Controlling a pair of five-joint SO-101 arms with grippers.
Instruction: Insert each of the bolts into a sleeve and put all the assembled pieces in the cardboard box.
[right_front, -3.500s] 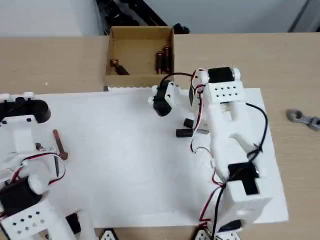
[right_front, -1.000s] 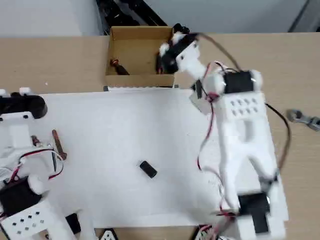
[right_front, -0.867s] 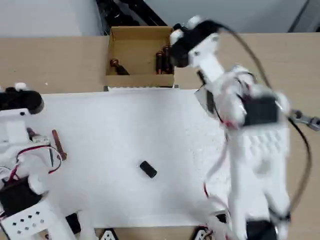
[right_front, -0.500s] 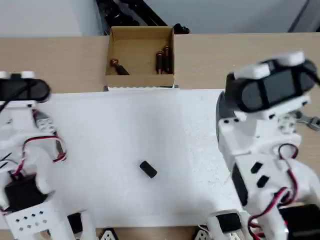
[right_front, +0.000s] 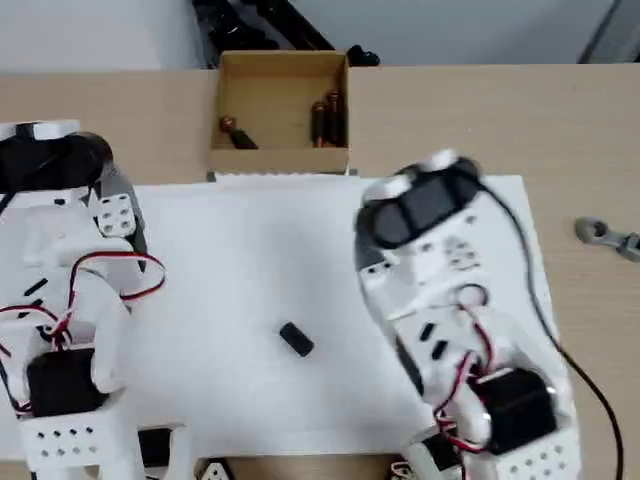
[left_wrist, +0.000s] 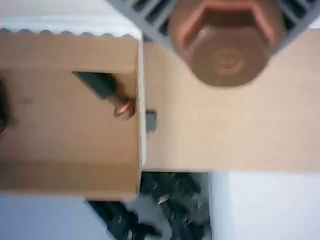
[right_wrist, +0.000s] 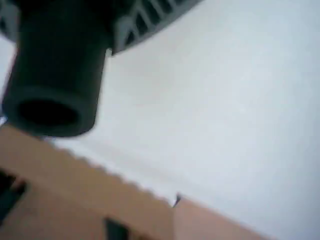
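Bolt (left_wrist: 227, 42) is sitting in left hand (left_wrist: 225, 15) | right hand (right_wrist: 65, 20) is holding sleeve (right_wrist: 55, 75) | insertion seemingly coming next, needing bore alignment.

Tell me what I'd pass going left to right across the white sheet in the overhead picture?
left arm → black sleeve lying loose on the white sheet → right arm → past the sheet's edge, a metal wrench on the bare table
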